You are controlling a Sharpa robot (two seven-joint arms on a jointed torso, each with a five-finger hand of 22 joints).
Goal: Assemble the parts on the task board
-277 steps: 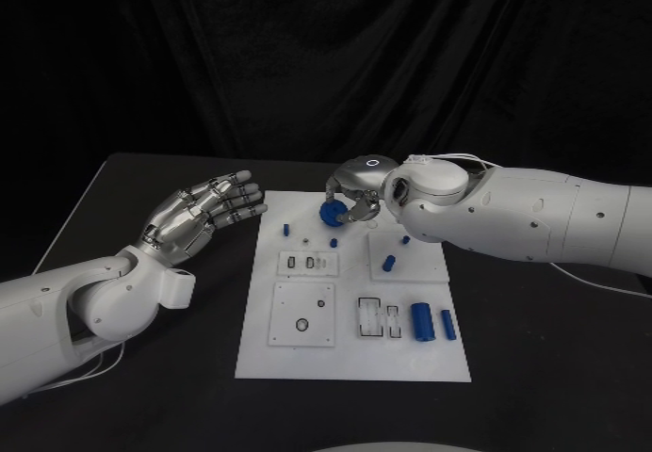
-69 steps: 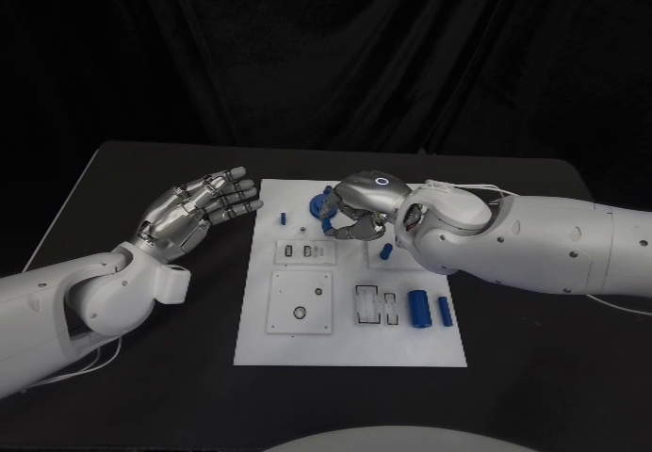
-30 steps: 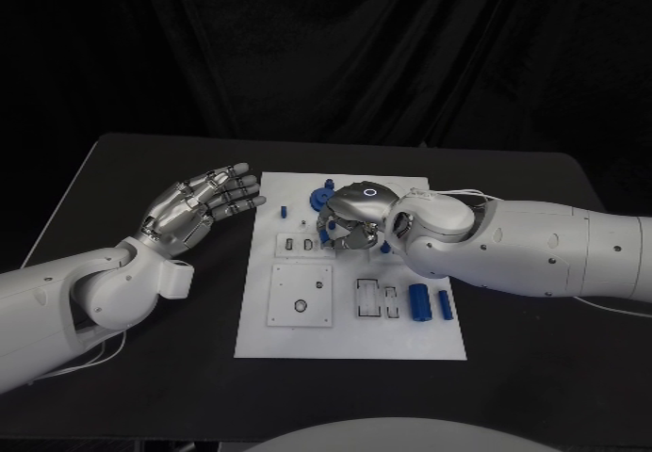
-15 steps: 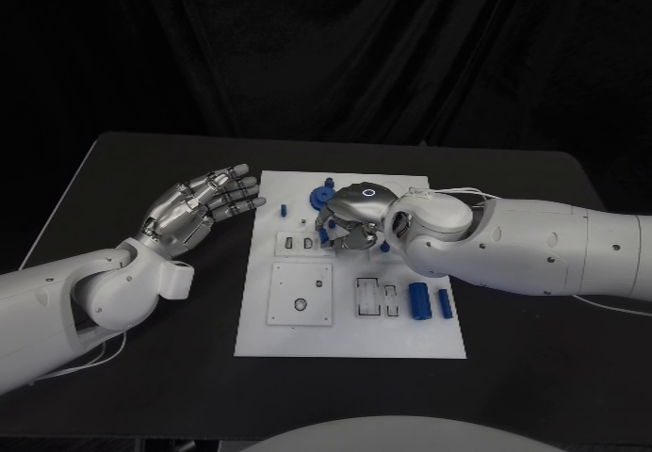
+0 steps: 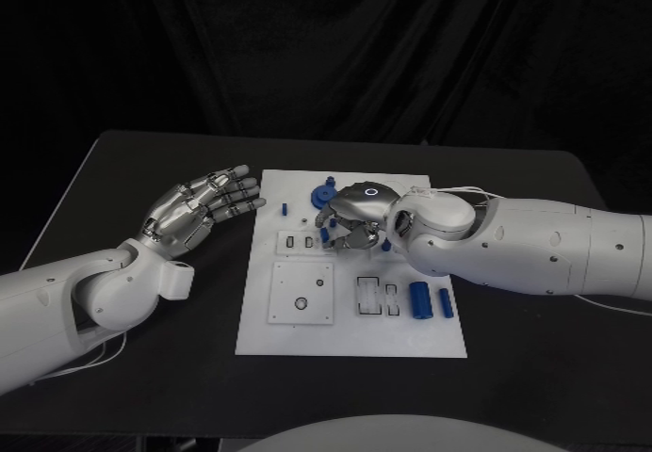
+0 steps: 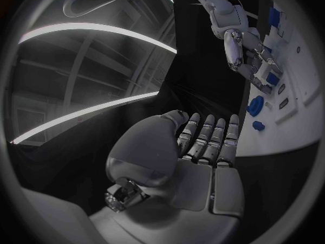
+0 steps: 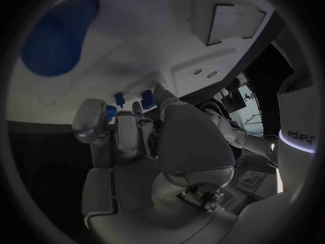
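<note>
The white task board lies mid-table. My right hand hangs low over its upper middle, fingers curled down around a small blue peg; whether they pinch it I cannot tell. The right wrist view shows that hand with fingers close together and small blue pegs just past the fingertips. A round blue gear-like part stands free near the board's far edge, behind the hand. My left hand hovers off the board's left side, fingers spread and palm bare.
Two blue cylinders lie at the board's right side beside a recessed slot. Another small peg stands near the far left corner. A square plate with holes sits at the lower left. Black table surrounds the board.
My right hand has let go of the round blue part at the board's far edge and moved toward the middle. Over the last second it barely moves. The left hand stays put.
</note>
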